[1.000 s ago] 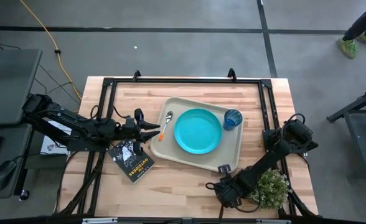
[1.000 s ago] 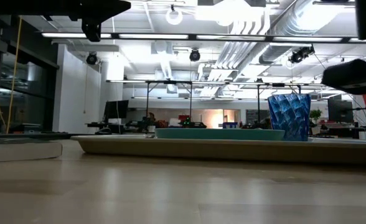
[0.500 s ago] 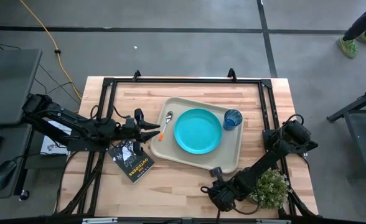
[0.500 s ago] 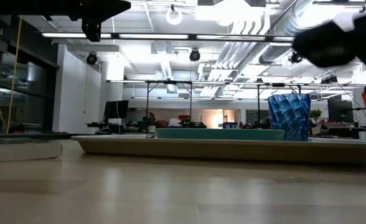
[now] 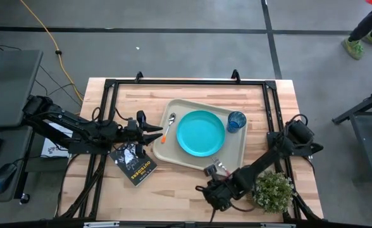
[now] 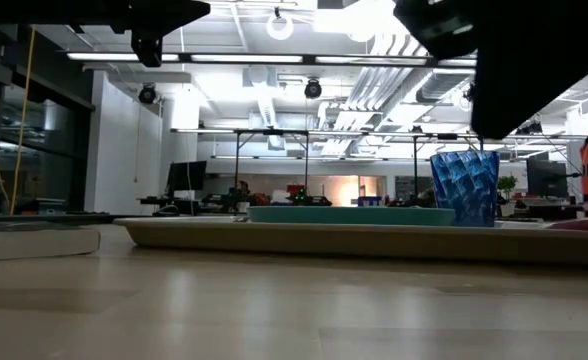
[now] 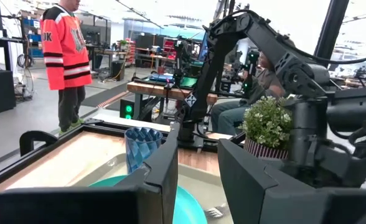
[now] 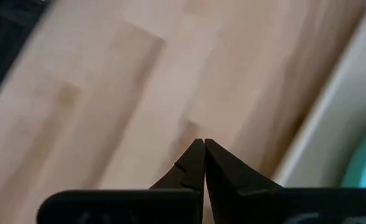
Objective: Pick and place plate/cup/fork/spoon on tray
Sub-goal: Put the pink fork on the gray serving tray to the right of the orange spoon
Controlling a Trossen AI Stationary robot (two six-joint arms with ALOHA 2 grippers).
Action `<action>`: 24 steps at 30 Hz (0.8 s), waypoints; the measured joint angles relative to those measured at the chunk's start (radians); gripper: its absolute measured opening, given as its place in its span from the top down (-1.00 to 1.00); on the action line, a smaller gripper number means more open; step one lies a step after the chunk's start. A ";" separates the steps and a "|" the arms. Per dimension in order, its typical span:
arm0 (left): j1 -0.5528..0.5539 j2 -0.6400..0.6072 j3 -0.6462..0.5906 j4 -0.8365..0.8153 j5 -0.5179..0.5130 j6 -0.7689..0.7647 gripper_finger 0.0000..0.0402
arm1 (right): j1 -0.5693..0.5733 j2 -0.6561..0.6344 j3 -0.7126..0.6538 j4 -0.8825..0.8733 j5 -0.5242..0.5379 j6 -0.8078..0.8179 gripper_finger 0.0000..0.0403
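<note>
The plate (image 5: pixel 201 132), cup (image 5: pixel 236 120) and spoon (image 5: pixel 168 128) are seen on the tray (image 5: pixel 173 154). The right hand (image 5: pixel 212 169), fingers pressed together, is held at the tray's near rim; the left hand (image 5: pixel 155 131) is parted beside the spoon.

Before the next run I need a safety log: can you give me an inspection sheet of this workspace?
Surface: wooden table, bare around the tray.
Job's things: tray holds the plate, the cup and the spoon; fork tines show by the plate, handle partly seen.
Clutter: dark book and potted plant on the table.
Grippers: left gripper open at the tray's left edge; right gripper shut, over wood beside the tray's near rim.
Cables: yellow cable on the floor.
Surroundings: person in an orange jersey beyond the table.
</note>
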 joint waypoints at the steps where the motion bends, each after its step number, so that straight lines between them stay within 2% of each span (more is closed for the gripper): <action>1: 0.000 0.000 0.000 0.000 0.000 0.000 0.52 | -0.006 0.000 0.000 -0.016 0.003 0.017 0.99; 5: 0.000 0.000 0.000 0.000 0.000 0.000 0.52 | -0.026 -0.001 0.000 -0.115 -0.002 0.094 1.00; 10: 0.000 0.000 0.000 0.000 0.000 0.000 0.52 | -0.029 -0.009 0.000 -0.333 -0.029 0.227 0.99; 15: 0.000 0.000 0.000 0.000 0.000 0.000 0.52 | -0.026 -0.023 0.000 -0.540 -0.009 0.379 0.99; 24: 0.000 0.000 0.000 0.000 0.000 -0.008 0.52 | -0.043 -0.065 -0.085 -0.603 0.000 0.452 0.99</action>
